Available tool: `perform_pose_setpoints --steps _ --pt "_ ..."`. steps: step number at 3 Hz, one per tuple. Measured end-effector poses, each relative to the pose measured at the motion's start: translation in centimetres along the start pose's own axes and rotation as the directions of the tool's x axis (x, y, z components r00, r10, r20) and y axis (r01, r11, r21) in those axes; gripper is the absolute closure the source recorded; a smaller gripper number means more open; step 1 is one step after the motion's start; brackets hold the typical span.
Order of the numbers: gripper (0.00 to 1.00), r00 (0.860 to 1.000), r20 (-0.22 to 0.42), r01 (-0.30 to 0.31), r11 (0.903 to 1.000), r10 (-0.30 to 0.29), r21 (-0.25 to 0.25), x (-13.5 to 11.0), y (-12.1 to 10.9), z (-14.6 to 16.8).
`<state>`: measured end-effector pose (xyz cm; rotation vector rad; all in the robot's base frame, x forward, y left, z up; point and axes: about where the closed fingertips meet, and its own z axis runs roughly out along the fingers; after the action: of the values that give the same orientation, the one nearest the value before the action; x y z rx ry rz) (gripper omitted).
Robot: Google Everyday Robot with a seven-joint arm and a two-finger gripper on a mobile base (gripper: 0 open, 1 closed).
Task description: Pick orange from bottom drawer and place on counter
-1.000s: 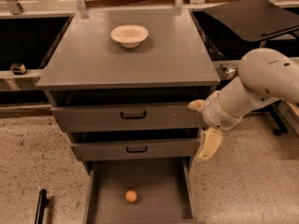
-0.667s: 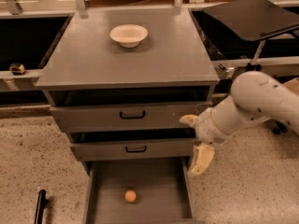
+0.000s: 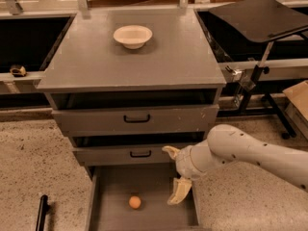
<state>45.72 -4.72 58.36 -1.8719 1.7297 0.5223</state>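
Note:
The orange [image 3: 134,202] lies on the flat floor of the open bottom drawer [image 3: 110,211], near its middle. My gripper [image 3: 174,176] hangs over the drawer's right side, right of and above the orange and apart from it. Its cream fingers [image 3: 180,191] are spread wide and hold nothing. The grey counter [image 3: 134,61] tops the cabinet.
A cream bowl [image 3: 132,35] stands at the back of the counter. Two upper drawers with black handles [image 3: 137,119] sit slightly pulled out. A black tilted tray on a stand [image 3: 260,18] is at the right. A black bar [image 3: 42,211] lies on the floor at the left.
My arm has moved down and to the left, from beside the upper drawers to over the open bottom drawer's right side. The orange has not moved.

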Motion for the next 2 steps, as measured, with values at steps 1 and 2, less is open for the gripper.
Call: perform_pose_setpoints --steps 1,2 --pt "0.00 1.000 0.021 -0.005 0.9997 0.004 0.025 0.58 -0.62 1.34" --pt "0.00 1.000 0.018 -0.010 1.0000 0.010 -0.001 1.00 -0.98 2.05"
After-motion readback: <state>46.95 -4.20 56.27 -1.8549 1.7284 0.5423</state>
